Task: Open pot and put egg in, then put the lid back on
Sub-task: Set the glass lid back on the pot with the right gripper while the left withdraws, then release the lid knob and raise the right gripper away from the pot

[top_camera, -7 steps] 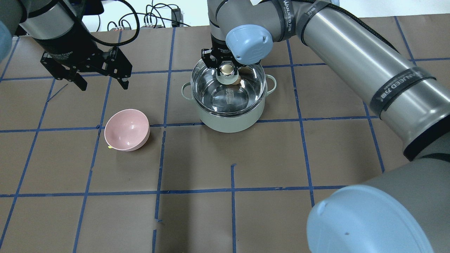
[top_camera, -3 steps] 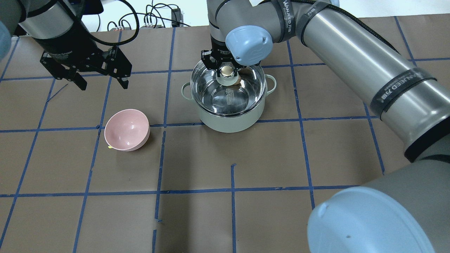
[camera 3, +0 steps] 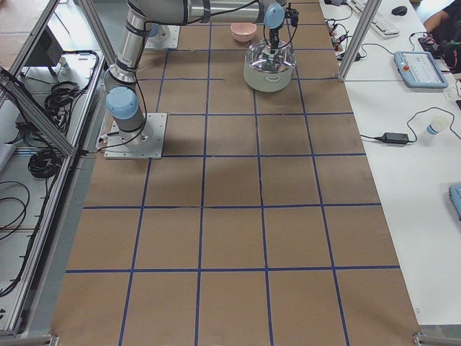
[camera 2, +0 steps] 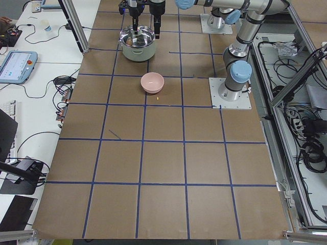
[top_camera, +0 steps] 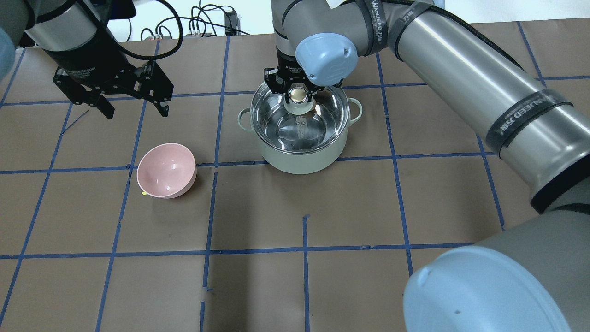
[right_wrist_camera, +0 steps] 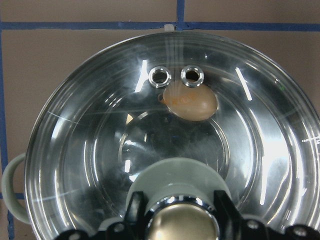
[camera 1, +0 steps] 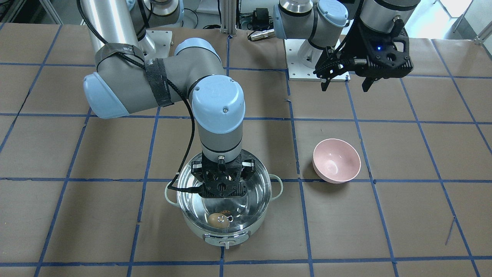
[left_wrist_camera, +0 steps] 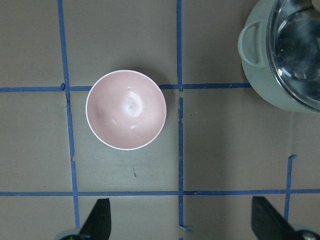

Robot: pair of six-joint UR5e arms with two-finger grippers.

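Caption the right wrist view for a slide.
Right gripper grips the lid over the pot; egg visible inside through the glass.

Beneath the lid [right_wrist_camera: 90,130], egg [right_wrist_camera: 190,101] rests inside pot [right_wrist_camera: 11,186].

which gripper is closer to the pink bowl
Left. The left gripper hangs open, raised over the table near the pink bowl. The right gripper is farther away, closed on the knob of the lid at the pot.
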